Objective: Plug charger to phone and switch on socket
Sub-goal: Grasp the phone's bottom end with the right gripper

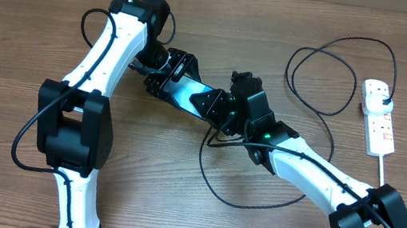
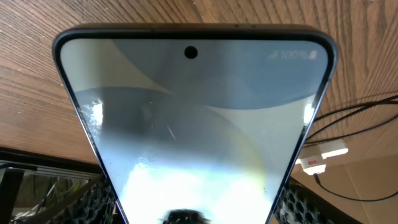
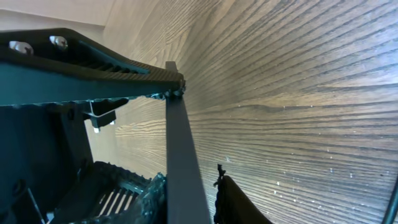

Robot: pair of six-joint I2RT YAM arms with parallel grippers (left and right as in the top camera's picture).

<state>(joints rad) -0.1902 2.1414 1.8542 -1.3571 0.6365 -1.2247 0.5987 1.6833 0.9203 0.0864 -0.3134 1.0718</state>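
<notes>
The phone [image 1: 190, 94], with its blue-teal screen, is held between both grippers above the table's middle. My left gripper [image 1: 168, 72] is shut on its upper-left end; in the left wrist view the phone [image 2: 193, 124] fills the frame between the padded fingers. My right gripper [image 1: 227, 108] closes on the other end; its wrist view shows the phone [image 3: 181, 168] edge-on between the fingers, with a thin gap on the right side. The black charger cable [image 1: 202, 158] loops from under my right gripper to the white socket [image 1: 378, 116], where its plug head sits. The connector tip is hidden.
The socket's thick white cord [image 1: 383, 169] runs toward the front right. Cable loops lie on the wood at the back right and in front of my right arm. The socket [image 2: 323, 155] and cable also show in the left wrist view.
</notes>
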